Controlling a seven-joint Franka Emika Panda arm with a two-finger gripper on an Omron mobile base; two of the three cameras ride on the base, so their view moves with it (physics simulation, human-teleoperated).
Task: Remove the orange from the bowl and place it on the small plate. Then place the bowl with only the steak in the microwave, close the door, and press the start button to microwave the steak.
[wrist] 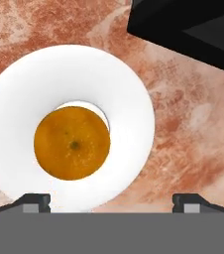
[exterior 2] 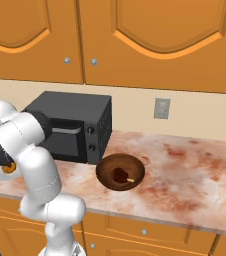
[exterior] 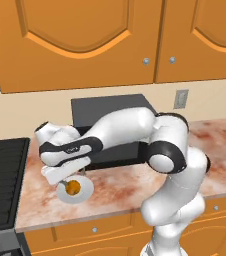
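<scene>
The orange (wrist: 72, 143) rests on the centre of the small plate (wrist: 129, 99), a pale round plate on the counter's left part. My gripper (wrist: 111, 201) hangs just above them, open, its fingertips (wrist: 34, 201) wide apart and touching nothing. From the left base the orange (exterior: 73, 187) peeks out under the hand (exterior: 71, 176) on the plate (exterior: 87, 189). From the right base the orange (exterior 2: 8, 169) shows behind my arm. The dark-brown bowl (exterior 2: 105, 167) stands further right with the steak (exterior 2: 119, 174) inside. The microwave and its door are in view.
The black microwave stands against the wall right behind the plate, its corner close to the hand (wrist: 183, 25). A black stove (exterior: 2, 175) borders the counter on the left. Orange wall cabinets (exterior: 85, 45) hang overhead.
</scene>
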